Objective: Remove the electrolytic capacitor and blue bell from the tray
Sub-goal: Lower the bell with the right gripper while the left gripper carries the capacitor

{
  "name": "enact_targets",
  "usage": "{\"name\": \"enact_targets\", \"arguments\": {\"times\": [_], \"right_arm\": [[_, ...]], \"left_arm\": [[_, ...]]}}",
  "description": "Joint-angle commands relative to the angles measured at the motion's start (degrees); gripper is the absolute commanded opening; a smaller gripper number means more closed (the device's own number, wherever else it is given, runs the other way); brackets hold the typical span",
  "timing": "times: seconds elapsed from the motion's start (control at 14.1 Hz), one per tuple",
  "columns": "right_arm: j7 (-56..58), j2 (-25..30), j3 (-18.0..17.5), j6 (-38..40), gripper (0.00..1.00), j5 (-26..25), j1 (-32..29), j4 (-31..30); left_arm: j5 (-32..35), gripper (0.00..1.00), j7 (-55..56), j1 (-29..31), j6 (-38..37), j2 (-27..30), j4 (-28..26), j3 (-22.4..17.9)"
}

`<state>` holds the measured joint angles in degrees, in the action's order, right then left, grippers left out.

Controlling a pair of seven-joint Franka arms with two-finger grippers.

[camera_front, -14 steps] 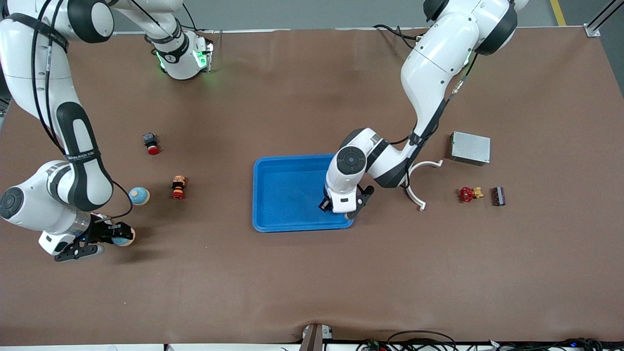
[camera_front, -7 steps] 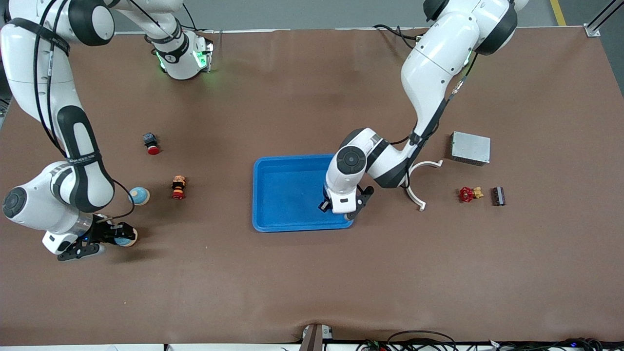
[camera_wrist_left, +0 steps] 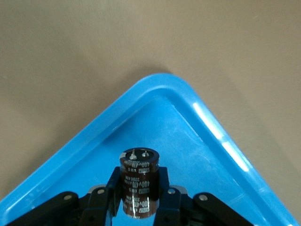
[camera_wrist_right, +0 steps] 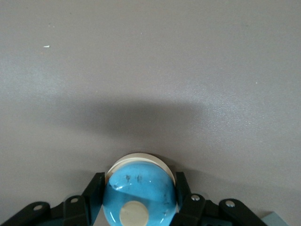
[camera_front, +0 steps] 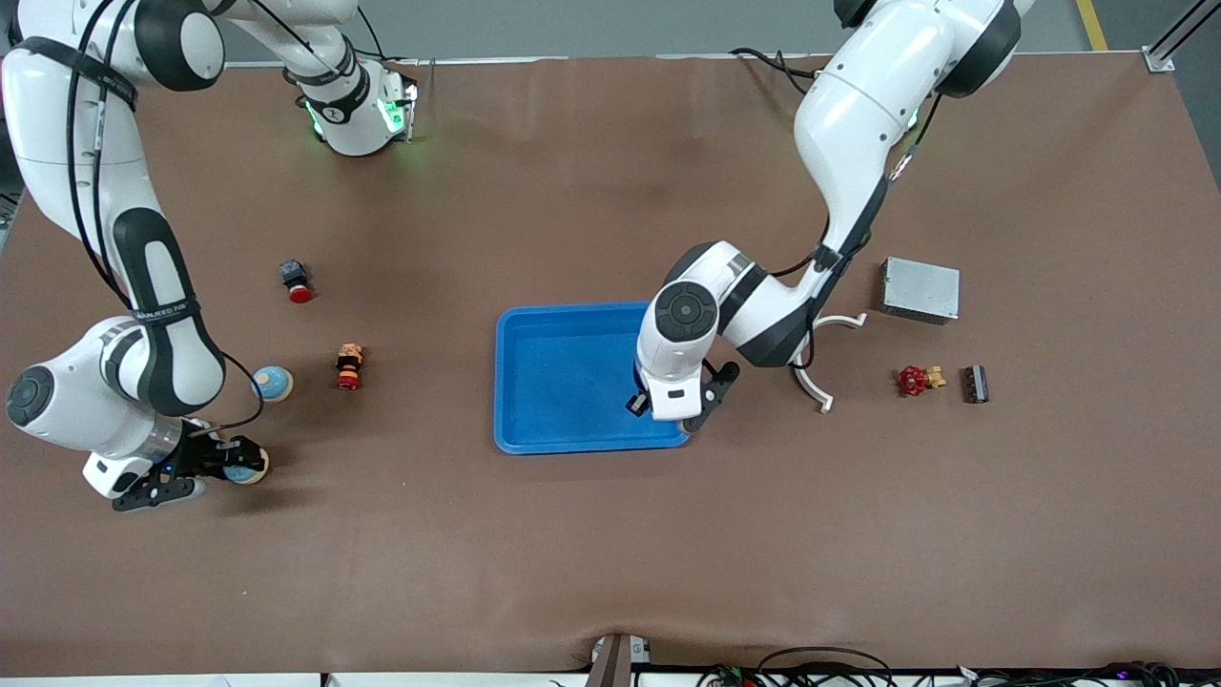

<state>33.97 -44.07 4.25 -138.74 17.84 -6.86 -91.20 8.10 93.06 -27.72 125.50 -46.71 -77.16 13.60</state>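
Capacitor (camera_wrist_left: 138,188) pinched upright in left end effector (camera_wrist_left: 139,201) over the blue tray's (camera_front: 534,382) corner toward the left arm's end. Blue bell (camera_wrist_right: 139,193) clamped between right end effector (camera_wrist_right: 139,203) fingers — over bare counter (camera_front: 610,553) at the right arm's end, near a second bell (camera_front: 272,383).

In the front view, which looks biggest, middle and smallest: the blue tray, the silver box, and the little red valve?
1. Blue tray, by far the largest.
2. Silver box, clearly smaller.
3. Red valve, the smallest.
All three rest on the table, so nearness hardly changes the order.
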Motion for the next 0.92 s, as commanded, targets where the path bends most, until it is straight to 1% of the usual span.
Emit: {"name": "enact_targets", "arguments": {"times": [0.0,0.14,0.35,0.42,0.57,0.71,0.85], "right_arm": [[1.72,-0.05,-0.82,-0.74,0.00,1.59,-0.87,-0.12],[1.72,-0.31,-0.82,-1.09,0.00,1.59,-0.78,-0.12],[1.72,-0.67,-0.82,-1.53,0.00,1.59,-0.61,-0.03],[1.72,-0.84,-0.82,-1.79,0.00,1.59,-0.52,0.06],[1.72,-1.02,-0.82,-2.23,0.00,1.59,-0.52,0.06],[1.72,-1.19,-0.82,-2.50,0.00,1.59,-0.43,0.06],[1.63,-1.28,-0.82,-2.58,0.00,1.59,-0.43,0.15]], "left_arm": [[0.25,0.00,-4.45,0.64,-4.80,5.73,-1.68,-0.15],[-0.19,0.00,-10.33,3.01,-9.72,9.60,-2.99,1.15],[-1.51,0.00,-21.31,10.12,-10.27,18.12,-11.84,5.02],[-1.60,0.00,-25.00,12.93,-10.27,21.01,-15.53,6.86],[-1.68,0.00,-32.21,18.73,-10.36,25.42,-20.99,10.38],[-1.77,0.00,-37.93,23.83,-10.71,28.94,-25.22,13.19],[-1.77,0.00,-42.94,27.18,-13.42,31.05,-27.08,14.61]]}}
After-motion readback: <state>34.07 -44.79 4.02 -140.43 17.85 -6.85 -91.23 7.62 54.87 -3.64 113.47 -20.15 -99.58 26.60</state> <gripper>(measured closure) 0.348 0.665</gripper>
